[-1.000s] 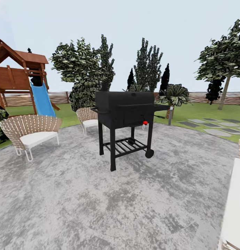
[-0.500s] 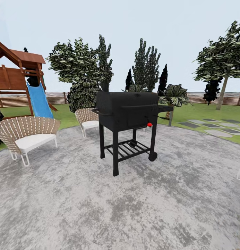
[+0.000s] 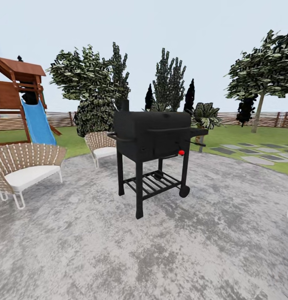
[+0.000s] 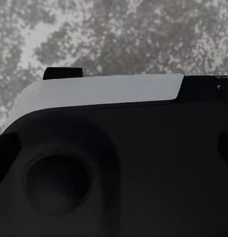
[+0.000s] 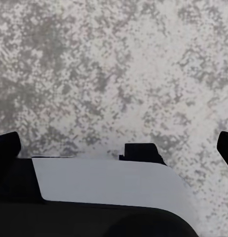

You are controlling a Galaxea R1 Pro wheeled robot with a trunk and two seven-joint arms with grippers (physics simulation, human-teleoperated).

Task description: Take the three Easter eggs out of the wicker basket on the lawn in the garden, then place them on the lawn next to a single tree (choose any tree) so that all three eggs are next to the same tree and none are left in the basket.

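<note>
The Easter eggs and the wicker basket are out of view. Beyond the grey paving lies the green lawn of the garden, ringed by a brown slat fence. A tree with a slim pale trunk stands far off at the right. In the right wrist view my right gripper hangs open over the paving, its dark fingertips far apart. My left gripper is also spread open, above my own black and white base.
A black barbecue grill stands just ahead on the paving. Two wicker chairs sit at the left, before a wooden playset with a blue slide. Stepping stones cross the grass at the right, past a short palm.
The whole view has shifted: the camera moved forward, so the grill looks nearer, the chairs slid left and the white furniture at the right edge has almost left the picture.
</note>
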